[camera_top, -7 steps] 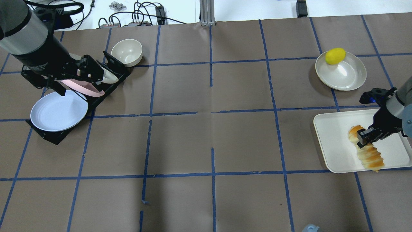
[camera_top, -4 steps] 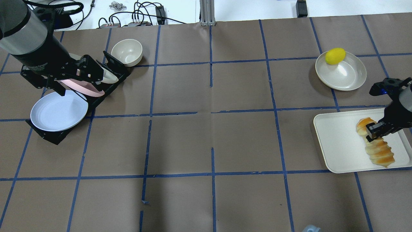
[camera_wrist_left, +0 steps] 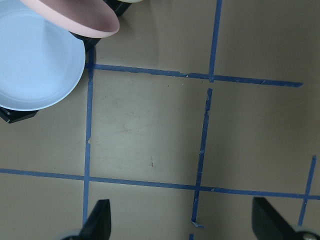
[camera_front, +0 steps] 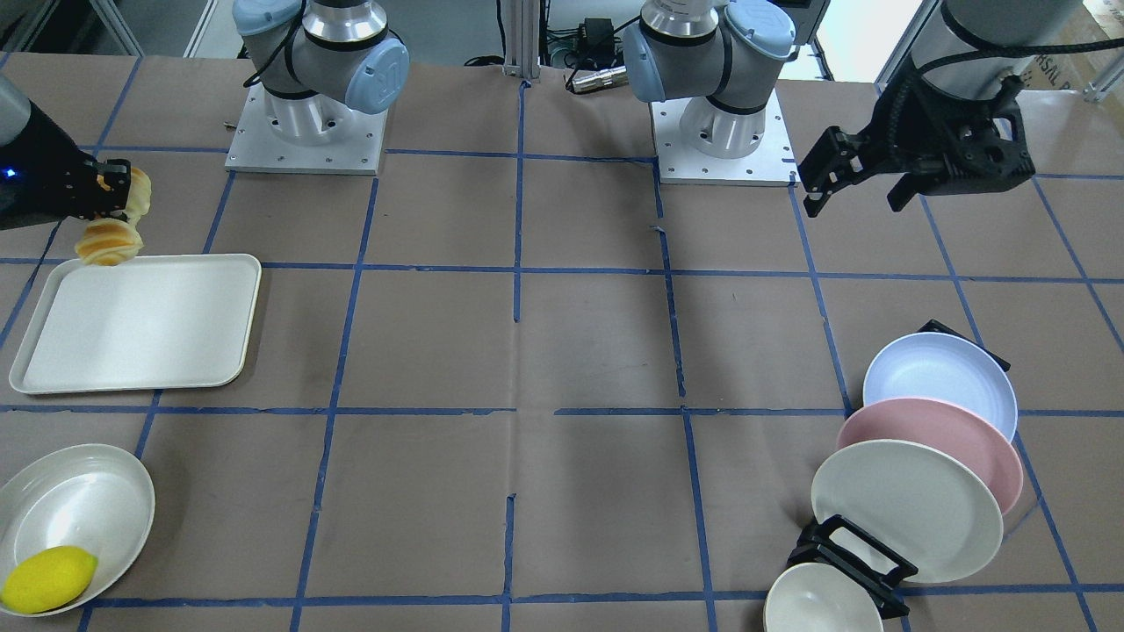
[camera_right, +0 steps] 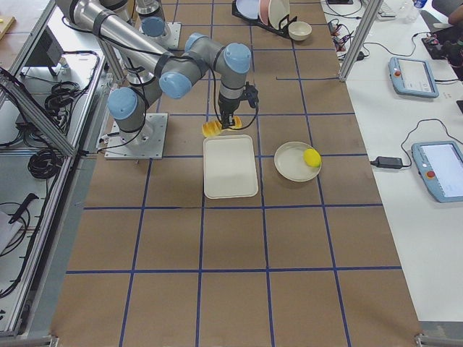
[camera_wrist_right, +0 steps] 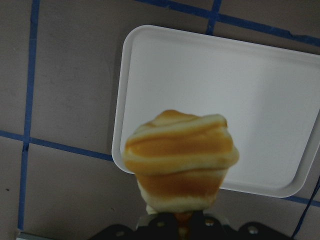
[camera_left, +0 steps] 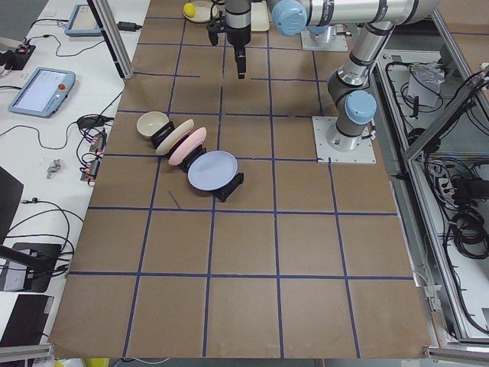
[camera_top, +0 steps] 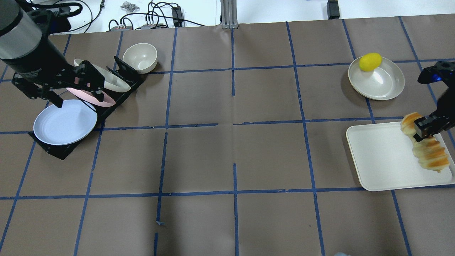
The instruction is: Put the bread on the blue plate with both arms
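- The right gripper (camera_top: 422,128) is pinched on the bread (camera_top: 432,156) near one end, so most of the striped loaf sticks out free beyond the jaws.
- The bread hangs above the tray (camera_top: 376,156), over the tray's robot-side edge and clear of its surface.
- The left gripper (camera_wrist_left: 182,227) is spread wide and empty. It is well apart from the tray at the table's other end and hovers high above the table, well away from the blue plate (camera_top: 64,122).
- The blue plate leans in a black rack (camera_top: 57,151) with the pink plate (camera_top: 93,99) just behind it, far across the table from the tray.
- Likely trouble: this is an off-centre pinch on what looks a soft loaf — the free end could droop or swing on the long carry away from the tray and slip out.
- The tilted plate may also let the bread slide off unless the left gripper draws it out and holds it level. Reaching in, that gripper could knock the pink plate.
- Hard to make out: the loaf's end fills the right wrist view and hides the fingers. The overhead view cuts the right arm off at the frame edge — how deep the jaws bite I cannot tell.
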You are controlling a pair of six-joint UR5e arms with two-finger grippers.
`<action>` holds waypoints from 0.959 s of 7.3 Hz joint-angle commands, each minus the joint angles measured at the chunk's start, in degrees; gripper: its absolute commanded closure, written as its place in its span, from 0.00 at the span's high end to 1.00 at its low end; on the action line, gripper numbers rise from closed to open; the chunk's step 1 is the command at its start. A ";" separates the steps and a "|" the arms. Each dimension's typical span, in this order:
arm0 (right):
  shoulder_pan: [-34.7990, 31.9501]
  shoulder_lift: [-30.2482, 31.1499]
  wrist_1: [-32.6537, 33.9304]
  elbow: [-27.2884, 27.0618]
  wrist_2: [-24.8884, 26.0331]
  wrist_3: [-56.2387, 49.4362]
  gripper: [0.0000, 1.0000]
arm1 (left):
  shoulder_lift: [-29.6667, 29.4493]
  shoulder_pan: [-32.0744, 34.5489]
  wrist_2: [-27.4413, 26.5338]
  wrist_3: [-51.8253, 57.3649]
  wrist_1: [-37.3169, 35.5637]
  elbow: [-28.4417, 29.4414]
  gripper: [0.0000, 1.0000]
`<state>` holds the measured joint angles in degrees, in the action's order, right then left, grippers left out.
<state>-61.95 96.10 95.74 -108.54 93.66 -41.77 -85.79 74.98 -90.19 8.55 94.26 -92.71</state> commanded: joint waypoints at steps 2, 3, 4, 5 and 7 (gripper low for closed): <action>-3.53 0.14 -5.99 5.61 0.21 4.33 0.05 | -4.71 -11.94 -0.07 11.20 0.14 1.56 1.00; -3.88 0.14 -6.44 6.23 0.12 5.72 0.05 | -7.52 -14.58 0.02 16.79 -0.30 2.17 1.00; -5.97 0.14 -7.83 7.63 0.04 7.91 0.05 | -10.16 -18.08 0.02 21.98 -0.39 3.66 1.00; -9.21 0.05 -10.89 10.78 -0.23 13.77 0.05 | -12.79 -20.21 0.11 25.08 -0.31 5.67 1.00; -15.20 -0.04 -14.51 14.40 -0.66 20.66 0.06 | -16.75 -21.01 0.11 29.74 -0.48 9.19 1.00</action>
<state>-73.82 96.11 83.21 -96.17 93.31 -24.88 -100.02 54.80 -90.10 35.19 93.91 -85.55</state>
